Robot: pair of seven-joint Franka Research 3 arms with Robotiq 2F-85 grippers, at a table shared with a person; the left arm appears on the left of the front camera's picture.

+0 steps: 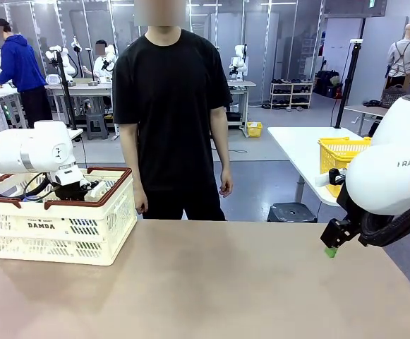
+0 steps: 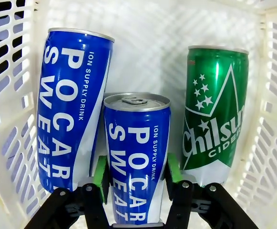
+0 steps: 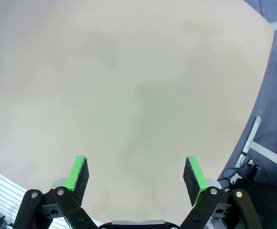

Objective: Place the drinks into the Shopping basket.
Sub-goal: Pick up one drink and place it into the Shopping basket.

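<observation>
Left pincer [image 2: 136, 177] was inside the Shopping basket [image 1: 85, 236], pinching a blue can [image 2: 137, 152]. A second blue can [image 2: 71, 109] and a green can [image 2: 213, 109] lay just beside it. Right pincer [image 3: 136, 179] hung spread over the bare tabletop [image 3: 128, 86]. Risk: opening or retracting crooked could clip a neighbour and shift it.

A person in a black T-shirt [image 1: 171, 106] stands at the far edge of the beige tabletop [image 1: 212, 282], arms hanging. Behind, to the right, a yellow mesh basket [image 1: 340, 153] sits on a white table [image 1: 296, 141].
</observation>
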